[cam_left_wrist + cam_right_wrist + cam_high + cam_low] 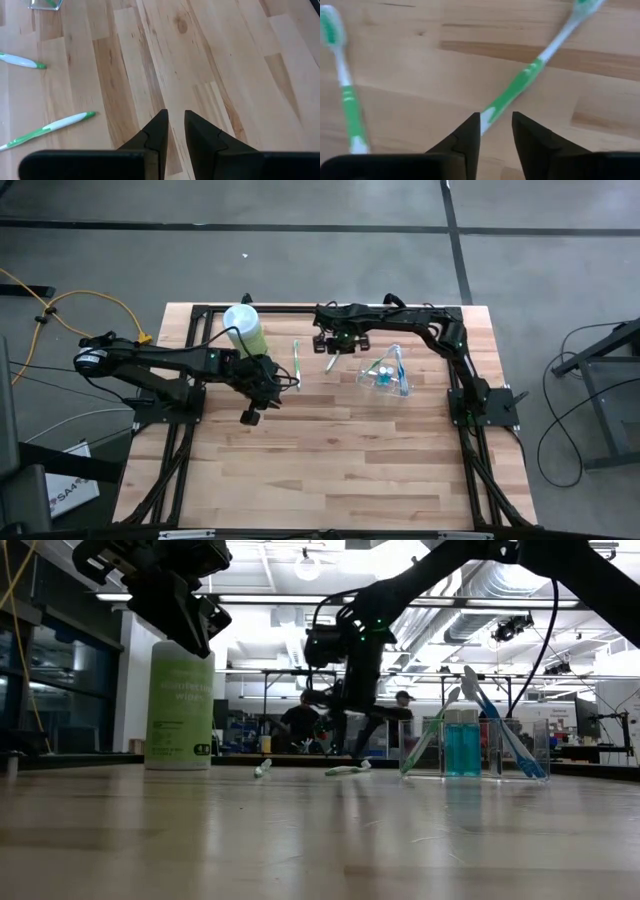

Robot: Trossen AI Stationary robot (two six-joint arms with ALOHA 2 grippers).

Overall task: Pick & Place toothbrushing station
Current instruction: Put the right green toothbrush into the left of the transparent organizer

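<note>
Clear plastic toothbrushing station (385,376) is seen right of centre in the high view, on the wooden table (340,470), with blue items inside. Right gripper (496,125) is held low over a green-white toothbrush (520,87), fingers spread slightly, handle end between the tips, not pinched. A second toothbrush (297,360) lies just left. Left gripper (176,125) is raised near the pale-green bottle (244,330), fingers narrowly apart, nothing held.
</note>
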